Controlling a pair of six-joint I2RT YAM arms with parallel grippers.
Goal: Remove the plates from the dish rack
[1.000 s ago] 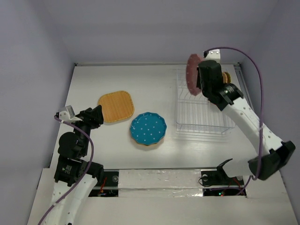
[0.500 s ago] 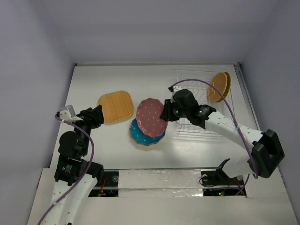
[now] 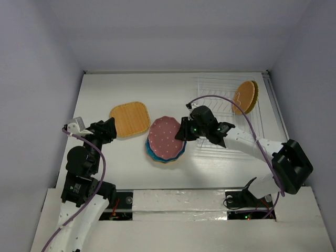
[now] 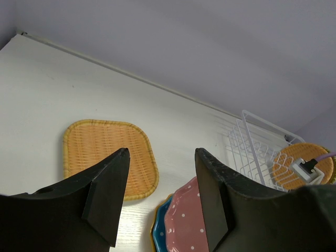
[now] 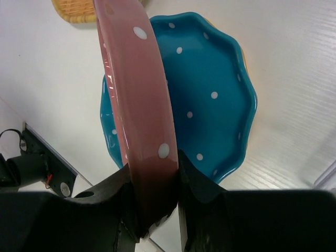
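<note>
My right gripper [image 3: 185,132] is shut on the rim of a pink dotted plate [image 3: 167,137] and holds it tilted just above a teal dotted plate [image 3: 153,154] that lies on the table. In the right wrist view the pink plate [image 5: 135,100] runs edge-on between my fingers [image 5: 152,210] over the teal plate [image 5: 210,100]. An orange woven square plate [image 3: 130,119] lies flat to the left. The wire dish rack [image 3: 226,113] stands at the right with round orange plates [image 3: 244,97] upright at its far end. My left gripper [image 3: 107,131] is open and empty beside the square plate.
A purple cable [image 3: 226,101] loops from my right arm over the rack. The table's back edge meets the wall [image 3: 173,72]. The arm bases and a taped strip [image 3: 178,199] sit at the near edge.
My right gripper has carried the pink plate from above the rack leftward and down over the teal plate, tipping it toward flat. The left arm has not moved.
</note>
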